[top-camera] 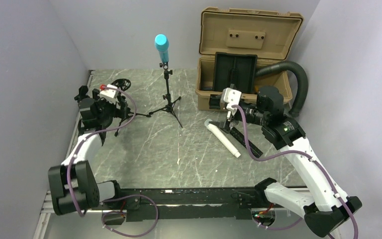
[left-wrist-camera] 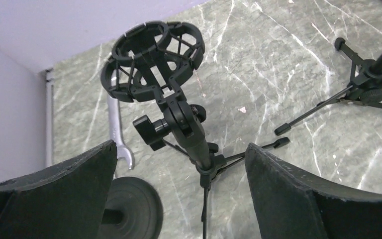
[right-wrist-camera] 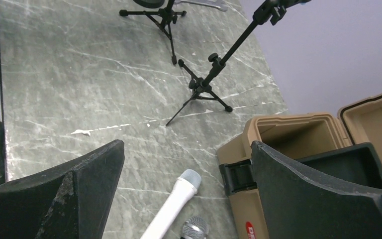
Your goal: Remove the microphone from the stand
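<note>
Both arms are free, and neither touches a microphone. The left gripper (left-wrist-camera: 180, 148) has its fingers spread wide on either side of a short tripod stand (left-wrist-camera: 195, 142) at the left of the table (top-camera: 144, 149). The shock-mount cradle (left-wrist-camera: 151, 59) on top of that stand is empty. The right gripper (right-wrist-camera: 186, 144) is just as widely spread and holds nothing. It hovers on the right side over a white microphone (right-wrist-camera: 171, 206), which lies flat on the table in front of the open tan case (top-camera: 248, 30). A mesh-headed object sits just beside the white microphone, but it is too cropped to identify. The only microphone on a stand is the cyan microphone (top-camera: 161, 47), upright in the clip of the tall stand (top-camera: 167, 94) at the far middle, well apart from both grippers. If the empty cradle and the white microphone are the pair the task means, the removal looks finished and both grippers have let go. If the cyan one is meant, the job has not started. In that case one arm would likely need to reach to the far middle and close on the cyan body above the clip. It would then draw the microphone out along its own axis while the other arm pins a tripod leg, because the slender stand looks easy to tip.
</note>
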You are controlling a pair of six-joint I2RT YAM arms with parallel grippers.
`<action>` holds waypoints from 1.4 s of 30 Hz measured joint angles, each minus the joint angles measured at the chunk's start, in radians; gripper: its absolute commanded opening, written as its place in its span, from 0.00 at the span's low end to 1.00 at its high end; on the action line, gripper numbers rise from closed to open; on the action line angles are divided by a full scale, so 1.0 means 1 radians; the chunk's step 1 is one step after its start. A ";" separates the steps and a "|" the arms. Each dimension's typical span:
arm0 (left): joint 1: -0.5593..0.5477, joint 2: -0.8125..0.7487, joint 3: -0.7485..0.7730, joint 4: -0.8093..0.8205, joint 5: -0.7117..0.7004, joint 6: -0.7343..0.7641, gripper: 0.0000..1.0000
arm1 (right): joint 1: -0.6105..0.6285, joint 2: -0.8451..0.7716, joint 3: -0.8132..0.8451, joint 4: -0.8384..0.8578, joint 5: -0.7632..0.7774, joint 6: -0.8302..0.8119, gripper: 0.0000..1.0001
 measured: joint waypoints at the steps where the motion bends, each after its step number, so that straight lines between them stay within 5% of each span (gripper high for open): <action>1: 0.000 -0.027 0.008 -0.035 0.000 0.013 0.99 | 0.000 0.002 -0.006 0.008 -0.003 0.009 1.00; 12: 0.012 -0.428 0.053 -0.463 0.032 0.153 0.99 | -0.001 0.034 -0.037 0.109 -0.011 0.133 1.00; 21: -0.022 -0.430 0.272 -0.725 0.272 0.124 0.99 | -0.030 0.096 -0.047 0.164 -0.085 0.254 1.00; 30: -0.314 -0.219 0.288 -0.556 0.269 -0.035 0.96 | -0.067 0.089 -0.100 0.232 -0.100 0.315 1.00; 42: -0.371 0.173 0.305 -0.020 0.237 -0.293 0.86 | -0.167 0.044 -0.172 0.289 -0.126 0.384 1.00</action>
